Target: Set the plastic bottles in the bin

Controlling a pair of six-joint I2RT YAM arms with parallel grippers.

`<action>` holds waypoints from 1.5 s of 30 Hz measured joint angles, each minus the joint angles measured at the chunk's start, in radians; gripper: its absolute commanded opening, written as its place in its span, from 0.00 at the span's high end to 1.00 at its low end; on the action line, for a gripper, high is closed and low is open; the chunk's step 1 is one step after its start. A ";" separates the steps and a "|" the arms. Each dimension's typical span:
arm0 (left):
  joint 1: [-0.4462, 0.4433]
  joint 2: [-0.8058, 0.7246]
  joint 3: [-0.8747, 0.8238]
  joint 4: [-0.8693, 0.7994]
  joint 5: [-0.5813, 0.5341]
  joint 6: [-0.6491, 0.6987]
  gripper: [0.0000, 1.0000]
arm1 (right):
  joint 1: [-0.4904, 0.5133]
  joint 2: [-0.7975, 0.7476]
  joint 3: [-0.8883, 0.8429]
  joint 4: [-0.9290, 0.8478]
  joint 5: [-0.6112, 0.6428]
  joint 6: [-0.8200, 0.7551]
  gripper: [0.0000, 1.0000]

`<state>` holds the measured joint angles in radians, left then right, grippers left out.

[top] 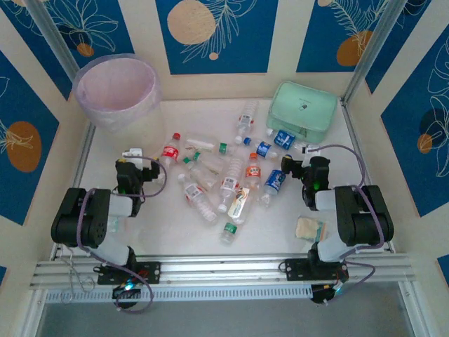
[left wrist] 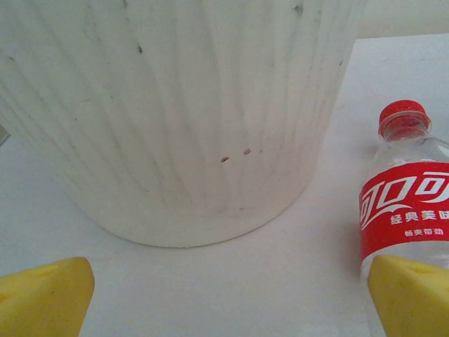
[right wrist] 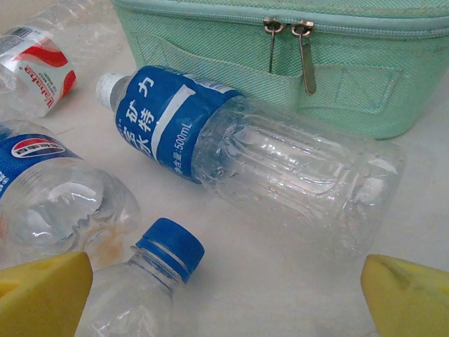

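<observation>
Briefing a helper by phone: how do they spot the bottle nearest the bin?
Find the pale pink bin at the table's far left. Just right of it lies a clear bottle, red cap, red label, the leftmost of all.

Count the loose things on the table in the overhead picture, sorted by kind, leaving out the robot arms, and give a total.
Small clear plastic bottles with coloured caps and labels: about 15 (they overlap, so the exact count is uncertain)
Round translucent pink plastic bin: 1
Mint-green fabric zip case: 1
Small flat beige packet: 1
Total: about 18
</observation>
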<state>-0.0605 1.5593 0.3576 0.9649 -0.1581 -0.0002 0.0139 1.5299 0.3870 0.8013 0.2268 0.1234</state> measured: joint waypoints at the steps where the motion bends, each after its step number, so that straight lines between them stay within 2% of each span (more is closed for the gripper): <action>1: 0.000 0.000 0.000 0.000 0.000 0.000 0.00 | 0.001 0.000 0.000 0.000 0.000 0.000 0.01; 35: -0.008 -0.003 0.000 -0.009 -0.003 0.010 0.01 | 0.003 -0.004 0.004 -0.016 -0.021 0.004 0.01; 37: -0.011 -0.035 0.002 -0.061 -0.003 0.011 0.01 | 0.006 -0.032 0.032 -0.100 -0.010 0.007 0.01; 40: -0.035 -0.170 0.013 -0.194 -0.026 0.025 0.01 | 0.018 -0.137 0.113 -0.279 0.037 0.015 0.01; 45: -0.087 -0.455 0.138 -0.505 -0.072 -0.003 0.01 | 0.023 -0.359 0.360 -0.788 0.117 0.164 0.01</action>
<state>-0.1471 1.1042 0.4953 0.4603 -0.2302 -0.0032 0.0372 1.1713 0.7475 0.0132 0.3443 0.2878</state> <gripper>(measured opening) 0.994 0.990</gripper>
